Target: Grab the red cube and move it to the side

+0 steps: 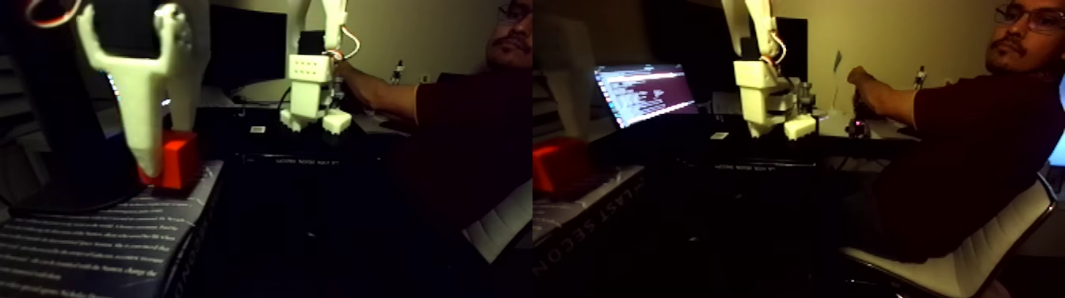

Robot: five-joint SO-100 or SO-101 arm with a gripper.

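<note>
My gripper (154, 170) hangs close to the lens in the left half of the fixed view, a pale white finger (143, 103) running down to a blunt tip. That tip sits against the left face of the red cube (181, 158), touching it or very nearly so. I see a second, paler jaw part blurred behind the cube's upper edge, so the cube appears to lie between my jaws, but I cannot tell whether they are clamped on it or merely standing around it.

The red cube rests upright on a dark book (95, 246) with lines of white print across its cover, near the book's far right corner. In the right half of the view the cube shows again at the left edge, on the same book.

Farther back, a second white arm (313, 87) stands on a dark desk, and a person's hand (860, 83) reaches to a spot just to its right. The person sits on a white chair (975, 254) at the right. A laptop screen (643, 91) glows with text to the left of that far arm.
</note>
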